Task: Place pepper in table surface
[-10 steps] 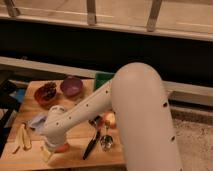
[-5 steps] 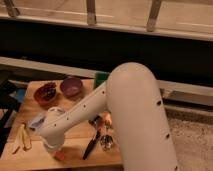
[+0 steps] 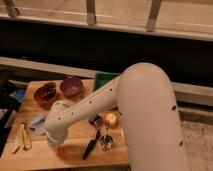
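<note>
My gripper (image 3: 56, 144) is at the end of the white arm, low over the front left of the table surface (image 3: 75, 130), a light brown wooden top. The wrist hides most of it. A small bit of the red-orange pepper (image 3: 61, 150) shows just under the gripper, close to or on the wood; I cannot tell whether it touches. The rest of the pepper is hidden by the arm.
A black-handled utensil (image 3: 91, 145) and a metal piece (image 3: 106, 142) lie right of the gripper. A round yellow-orange fruit (image 3: 110, 119) sits beyond them. Pale yellow banana-like pieces (image 3: 22, 137) lie at the left edge. A purple bowl (image 3: 71, 86), a red-brown bowl (image 3: 46, 93) and a green tray (image 3: 102, 79) stand at the back.
The arm has shifted a little over the table; the gripper end stays low at the front left, with the red-orange bit still beneath it.
</note>
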You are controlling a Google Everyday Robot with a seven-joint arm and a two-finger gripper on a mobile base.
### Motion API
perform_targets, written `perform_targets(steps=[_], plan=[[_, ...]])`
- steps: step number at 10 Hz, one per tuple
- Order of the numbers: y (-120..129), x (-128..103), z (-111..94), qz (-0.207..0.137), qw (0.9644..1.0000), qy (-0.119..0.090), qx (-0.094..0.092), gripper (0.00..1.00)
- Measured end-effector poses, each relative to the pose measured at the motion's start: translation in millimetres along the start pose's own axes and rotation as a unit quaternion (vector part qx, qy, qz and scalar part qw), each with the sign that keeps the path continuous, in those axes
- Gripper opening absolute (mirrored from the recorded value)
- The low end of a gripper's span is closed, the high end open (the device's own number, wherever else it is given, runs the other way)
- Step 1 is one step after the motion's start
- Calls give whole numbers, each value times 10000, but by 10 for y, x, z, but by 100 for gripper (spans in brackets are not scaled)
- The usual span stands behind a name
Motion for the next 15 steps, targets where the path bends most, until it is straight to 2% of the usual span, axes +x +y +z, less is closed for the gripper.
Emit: perform_targets(steps=[1, 3, 6, 8, 10, 13, 15], plan=[[-112, -39, -159, 59, 10000, -39, 18, 10], [-408, -96, -410, 217, 9996, 2, 172, 10], [-788, -70, -562, 616, 9975, 99, 334, 10], [-915, -17, -531, 825, 9958, 187, 356, 13], [-966, -9, -469, 922, 9951, 197, 308, 30], [-1036, -75, -377, 967, 9951, 42, 183, 62], [-1044, -124, -318, 955, 9954, 7, 115, 78]])
